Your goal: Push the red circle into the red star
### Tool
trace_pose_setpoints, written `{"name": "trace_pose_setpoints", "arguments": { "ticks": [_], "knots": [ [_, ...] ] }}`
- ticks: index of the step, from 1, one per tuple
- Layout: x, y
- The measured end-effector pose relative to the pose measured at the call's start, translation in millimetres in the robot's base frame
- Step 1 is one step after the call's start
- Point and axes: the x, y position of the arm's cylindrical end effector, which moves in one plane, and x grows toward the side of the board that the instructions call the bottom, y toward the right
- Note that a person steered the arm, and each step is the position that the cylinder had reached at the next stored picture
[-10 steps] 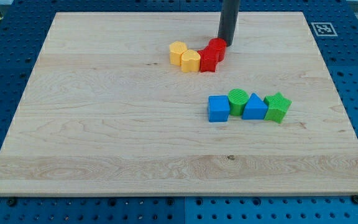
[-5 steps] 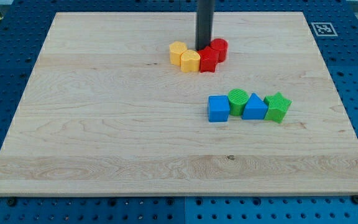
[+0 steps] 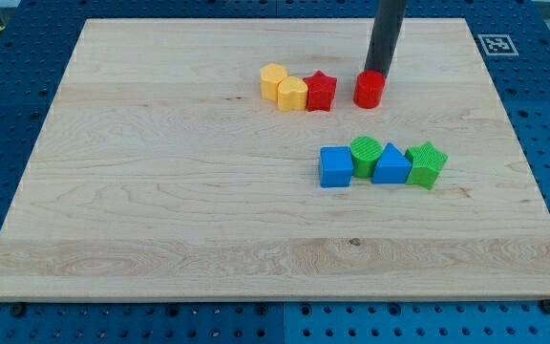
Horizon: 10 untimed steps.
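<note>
The red circle (image 3: pixel 370 90) lies on the wooden board, apart from the red star (image 3: pixel 321 92), which sits to its left with a gap between them. The red star touches a yellow block (image 3: pixel 293 95). My tip (image 3: pixel 378 74) stands at the top edge of the red circle, touching or nearly touching it from above and slightly right. The dark rod rises from there out of the view's top.
A second yellow block (image 3: pixel 273 81) sits left of the first. Lower right, a row: blue cube (image 3: pixel 335 166), green circle (image 3: pixel 366 153), blue triangle (image 3: pixel 391 164), green star (image 3: pixel 427 164). The board (image 3: pixel 160 210) rests on a blue pegboard surface.
The red circle, which touched the red star's upper right, now lies apart to its right. My tip moved from left of the circle to its top right.
</note>
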Motion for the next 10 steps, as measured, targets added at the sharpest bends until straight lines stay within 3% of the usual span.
{"name": "trace_pose_setpoints", "arguments": {
  "ticks": [1, 2, 3, 4, 6, 7, 8, 9, 10],
  "knots": [
    [0, -8],
    [-3, 21],
    [29, 61],
    [55, 59],
    [55, -10],
    [51, -31],
    [48, -17],
    [39, 37],
    [-12, 57]
  ]
}}
